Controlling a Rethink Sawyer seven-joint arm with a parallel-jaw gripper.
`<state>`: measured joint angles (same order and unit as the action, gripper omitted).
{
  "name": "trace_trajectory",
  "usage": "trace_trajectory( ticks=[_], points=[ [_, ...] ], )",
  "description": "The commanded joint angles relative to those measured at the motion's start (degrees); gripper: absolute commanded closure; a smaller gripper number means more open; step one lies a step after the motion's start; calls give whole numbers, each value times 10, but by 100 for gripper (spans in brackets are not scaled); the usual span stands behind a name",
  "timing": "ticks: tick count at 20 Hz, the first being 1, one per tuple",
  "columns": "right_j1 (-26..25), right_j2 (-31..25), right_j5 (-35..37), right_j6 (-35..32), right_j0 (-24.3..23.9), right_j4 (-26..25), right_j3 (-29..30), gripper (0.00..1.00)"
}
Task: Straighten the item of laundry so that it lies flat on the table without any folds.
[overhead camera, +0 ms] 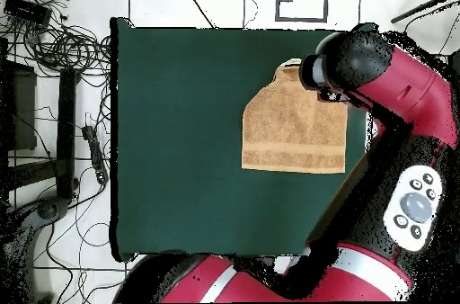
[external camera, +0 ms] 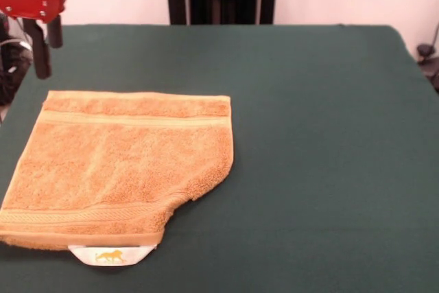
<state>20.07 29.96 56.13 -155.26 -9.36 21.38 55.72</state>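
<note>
Towel (external camera: 123, 169) mostly flat on worktop (external camera: 329, 135); its 5 o'clock corner remains tucked under; the fingers are open

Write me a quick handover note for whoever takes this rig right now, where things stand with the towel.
Pincer: raised off the table's corner, holding nothing; open.
Orange-tan terry towel: on the dark green felt table, near one side edge, mostly flat.
Left: one near corner is still folded under, so that edge runs diagonal; the white tag sticks out below. Pull that corner out flat.
</note>
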Motion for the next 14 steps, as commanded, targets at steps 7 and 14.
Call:
trace_trajectory(
  ticks=[7, 14],
  points=[
    [-24, -76, 9, -116, 28, 42, 83, 0],
    [-23, -68, 6, -159, 40, 66, 102, 0]
  ],
)
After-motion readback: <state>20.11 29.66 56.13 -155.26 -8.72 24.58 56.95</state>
